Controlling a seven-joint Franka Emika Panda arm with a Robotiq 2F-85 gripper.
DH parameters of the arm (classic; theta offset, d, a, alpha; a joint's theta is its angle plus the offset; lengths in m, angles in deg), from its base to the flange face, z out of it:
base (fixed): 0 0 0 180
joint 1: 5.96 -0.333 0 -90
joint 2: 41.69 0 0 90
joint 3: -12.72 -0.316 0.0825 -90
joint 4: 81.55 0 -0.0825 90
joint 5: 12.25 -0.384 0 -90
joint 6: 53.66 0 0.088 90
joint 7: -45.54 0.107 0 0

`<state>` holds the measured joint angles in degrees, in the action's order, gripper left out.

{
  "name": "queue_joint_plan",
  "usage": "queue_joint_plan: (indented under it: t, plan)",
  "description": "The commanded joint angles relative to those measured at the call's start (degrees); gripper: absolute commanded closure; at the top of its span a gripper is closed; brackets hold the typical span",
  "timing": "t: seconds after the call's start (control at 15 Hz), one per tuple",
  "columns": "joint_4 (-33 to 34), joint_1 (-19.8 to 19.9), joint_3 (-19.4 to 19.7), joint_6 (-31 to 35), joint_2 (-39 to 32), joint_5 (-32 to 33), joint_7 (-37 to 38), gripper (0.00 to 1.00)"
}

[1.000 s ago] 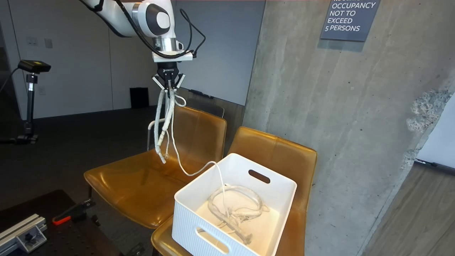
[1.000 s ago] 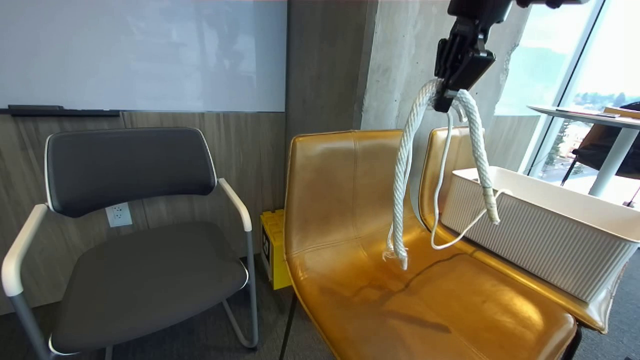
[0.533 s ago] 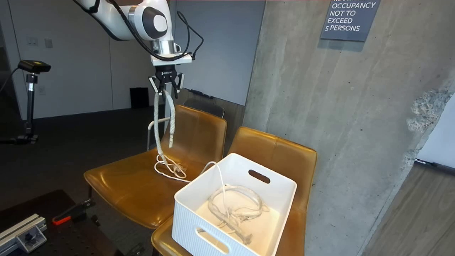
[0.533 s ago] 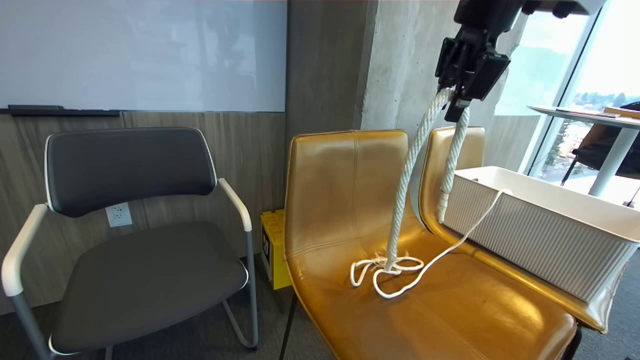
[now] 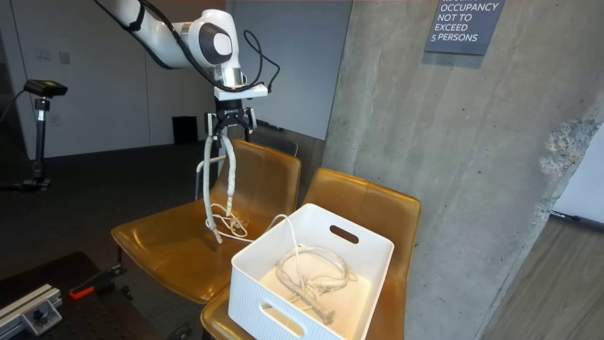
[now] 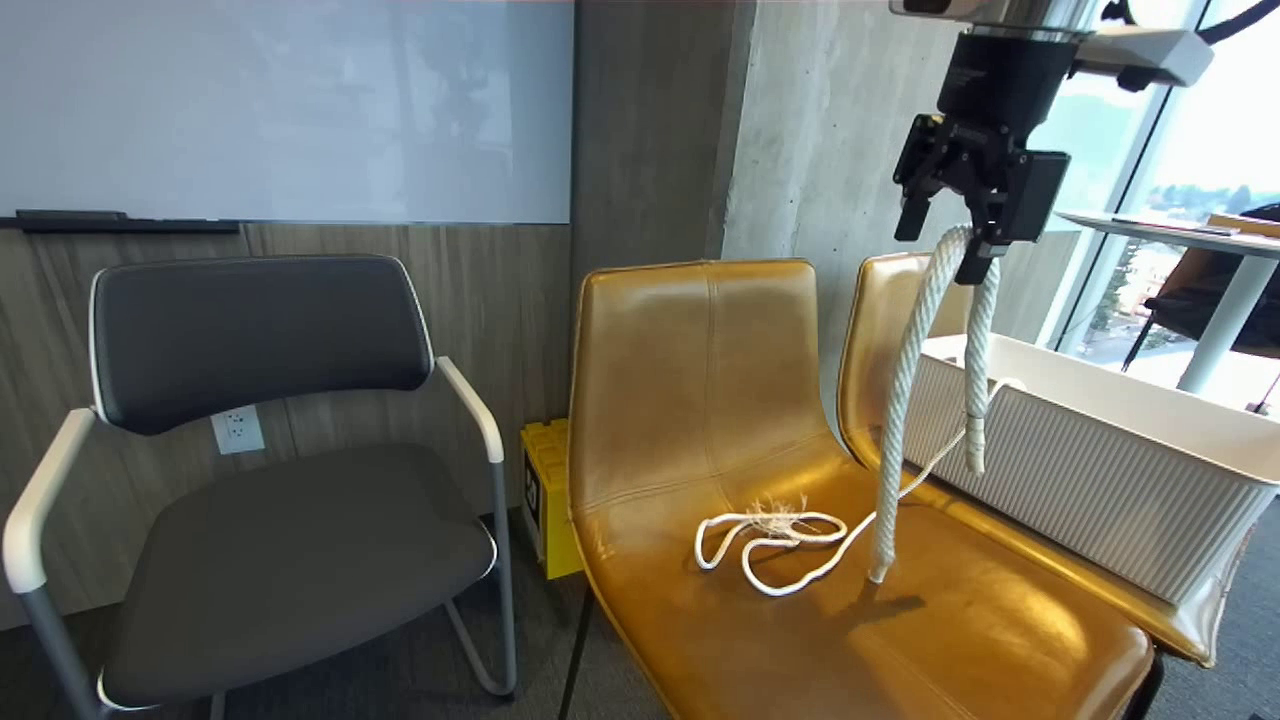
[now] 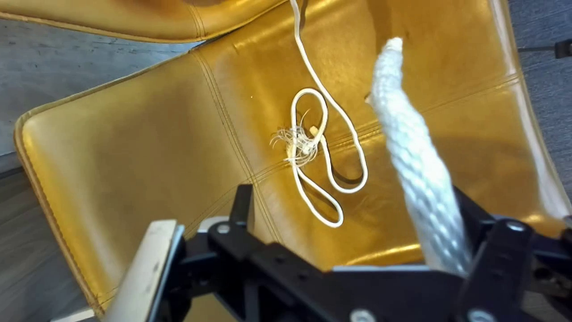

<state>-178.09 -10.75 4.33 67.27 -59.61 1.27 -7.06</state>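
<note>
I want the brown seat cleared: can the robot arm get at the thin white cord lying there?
Probably yes: the thin cord lies in uncovered loops below the open jaws. The thick rope hanging from one side of them could interfere.

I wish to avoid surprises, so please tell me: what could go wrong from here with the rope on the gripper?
The rope hangs unpinched over one finger of the open gripper, so it may slide off, or catch and not drop.
Its lower end hangs close to the loose cord on the chair and might snag it.
That cord runs over the rim of the box; if pulled, it may shift the coil inside.
</note>
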Motion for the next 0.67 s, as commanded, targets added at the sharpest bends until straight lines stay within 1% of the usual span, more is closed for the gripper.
queue_joint_plan:
  t: [0.0, 0.07, 0.33, 0.47, 0.6]
  plan:
    - [-1.5, 0.2, -0.6, 0.4, -0.1, -1.2, -3.4, 0.0]
    - [-1.5, 0.1, -1.0, 0.0, -0.8, -2.2, -4.1, 0.0]
    - [-1.7, -0.7, -1.6, -1.2, -3.2, -1.7, -5.7, 0.0]
    - [-0.5, 0.2, -1.9, -1.4, -4.1, -4.0, -7.0, 0.0]
    - [1.4, 0.2, -2.1, -4.8, -5.3, -4.7, -9.6, 0.0]
